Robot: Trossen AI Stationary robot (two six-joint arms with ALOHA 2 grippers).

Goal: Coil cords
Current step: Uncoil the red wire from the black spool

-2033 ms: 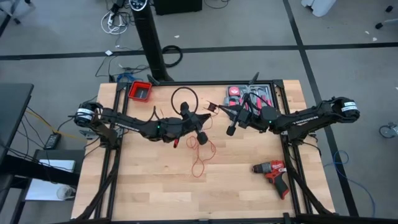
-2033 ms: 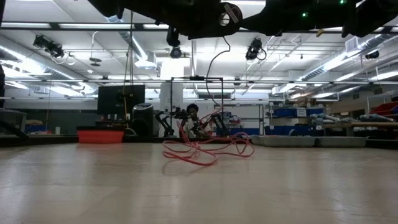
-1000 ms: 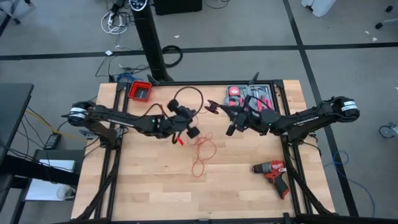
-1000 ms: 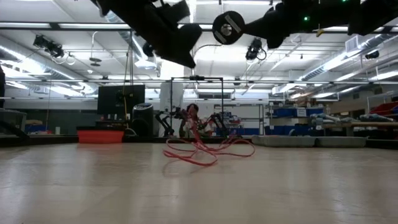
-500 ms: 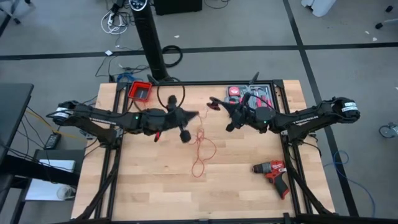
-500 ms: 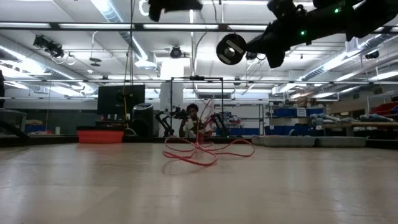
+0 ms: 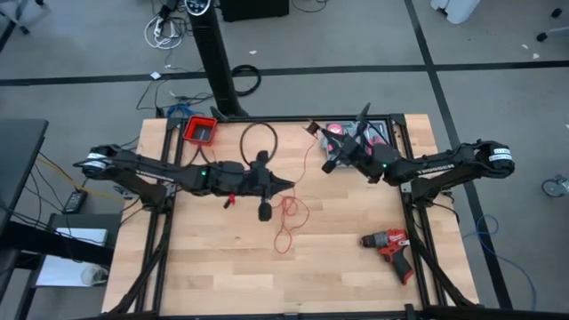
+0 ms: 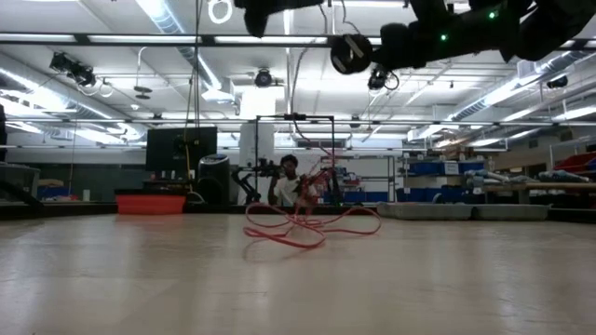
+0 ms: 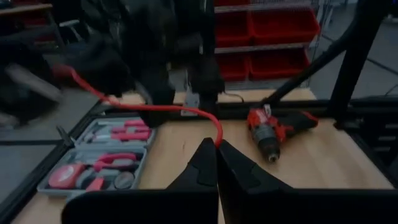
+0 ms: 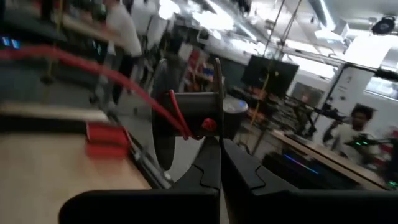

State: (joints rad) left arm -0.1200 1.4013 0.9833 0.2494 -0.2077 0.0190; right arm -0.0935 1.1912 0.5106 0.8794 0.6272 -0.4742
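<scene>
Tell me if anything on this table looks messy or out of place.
The red cord sprawls in loose, uneven loops across the table's middle instead of lying in a neat coil. One strand rises to the left gripper, another to the right gripper; the left is shut on the cord, the right on its small black spool. The drill lies on its side.

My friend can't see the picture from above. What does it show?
Two dark robot arms stretch a thin red cord above a wooden table, the left claw holding the cord and the right claw the spool it runs to. A red drill lies nearby.
</scene>
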